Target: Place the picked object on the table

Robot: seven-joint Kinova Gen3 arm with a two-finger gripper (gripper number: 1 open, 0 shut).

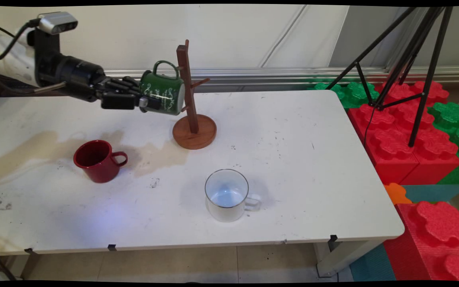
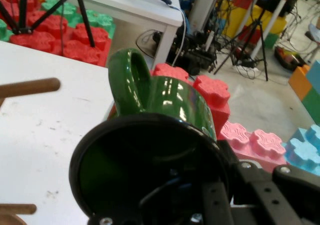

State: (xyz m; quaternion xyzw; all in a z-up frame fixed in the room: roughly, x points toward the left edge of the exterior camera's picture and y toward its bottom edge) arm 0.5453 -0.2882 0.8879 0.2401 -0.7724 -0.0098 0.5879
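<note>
Arm comes in from the far left, reaching right above the table. Gripper is clamped on the rim of a green mug, one finger inside the mouth, the other outside on the wall. Mug is held off the table, lying on its side, mouth facing left toward the arm, handle pointing up. It has white lettering on its side. In the hand view the green mug fills the middle, dark inside toward the camera, handle up and left, gripper linkage at the bottom right.

Just right of the mug stands a wooden mug rack, upright post on a round base, with short pegs sticking out. Mug's base end is right against the post; cannot tell if it touches. The handle sits near an upper peg, not clearly hooked on it. Two pegs show at the left edge of the hand view.

Nearer on the left, a red mug stands upright beside a brownish shadow, handle to the right. Near middle, a white mug stands upright, handle right, well apart from the red one.

Right of the table: red and green foam blocks on the floor and a black tripod standing over them.
</note>
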